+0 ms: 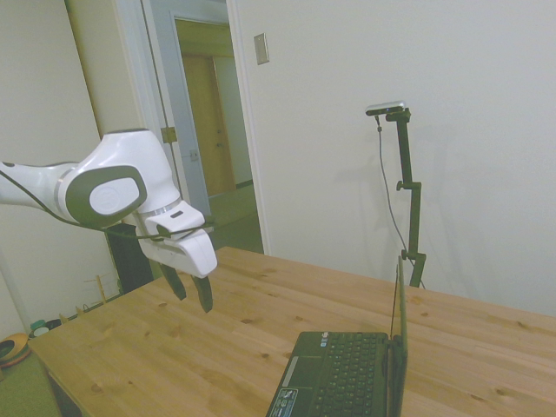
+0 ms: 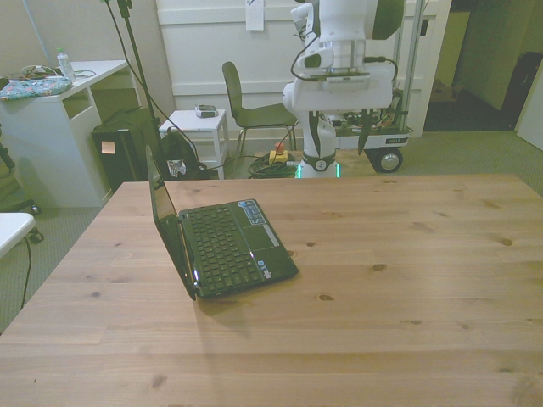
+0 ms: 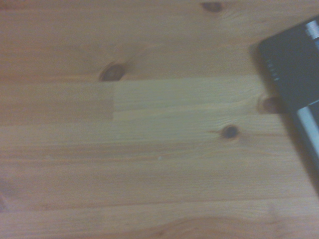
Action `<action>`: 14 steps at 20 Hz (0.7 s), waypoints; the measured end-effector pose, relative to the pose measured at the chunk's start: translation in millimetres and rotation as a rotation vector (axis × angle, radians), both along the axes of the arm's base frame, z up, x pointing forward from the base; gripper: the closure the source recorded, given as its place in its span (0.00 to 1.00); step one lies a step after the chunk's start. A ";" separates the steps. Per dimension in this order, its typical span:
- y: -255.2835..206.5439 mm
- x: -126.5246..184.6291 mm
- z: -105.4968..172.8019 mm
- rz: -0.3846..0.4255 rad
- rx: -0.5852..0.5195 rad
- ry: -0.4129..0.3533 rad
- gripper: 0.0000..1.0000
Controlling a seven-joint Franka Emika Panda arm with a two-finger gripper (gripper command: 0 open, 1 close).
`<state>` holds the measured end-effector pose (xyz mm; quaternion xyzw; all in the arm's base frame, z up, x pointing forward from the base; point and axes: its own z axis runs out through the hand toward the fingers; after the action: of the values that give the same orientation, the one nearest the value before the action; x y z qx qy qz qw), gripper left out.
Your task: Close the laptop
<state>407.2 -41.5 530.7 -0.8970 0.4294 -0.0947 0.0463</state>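
Side view: laptop sits open on the wooden surface, cut off by the lower edge of the frame, lid upright and seen nearly edge-on, keyboard facing the arm's side. Small stickers show near the palm rest. White arm reaches in from the left, end effector hanging in the air above the surface, well apart from the laptop, tilted slightly. Its two dark fingers point down with a gap between them, nothing held. Open doorway and plain wall behind.

Front view: laptop is on the front view's left half of the surface, lid standing about upright on its left side, keyboard and palm rest toward the front view's right, screen dark. End effector is high up over the far part of the surface, fingers spread wide apart and empty, not near the lid. Chair, small white side table and white desk stand in the background on the floor.

Wrist view: blurry patch of wooden surface with dark knots, one black corner of the laptop at the frame's edge, lying flat on the wood. Detail too soft to tell more.
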 end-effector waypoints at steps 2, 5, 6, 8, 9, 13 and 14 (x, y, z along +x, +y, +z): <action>-25.5 2.0 18.2 -0.044 0.012 -0.016 0.00; -72.7 7.7 42.1 -0.107 0.028 -0.038 0.00; -88.9 10.0 49.0 -0.126 0.033 -0.043 0.00; -118.6 14.3 64.3 -0.160 0.037 -0.053 0.00; -132.9 16.5 72.7 -0.177 0.038 -0.059 0.00; -185.4 27.2 107.9 -0.238 0.037 -0.081 0.00; -198.0 30.0 115.3 -0.250 0.038 -0.084 0.00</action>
<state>437.2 -239.4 646.0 -0.8307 0.5370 -0.1294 0.0689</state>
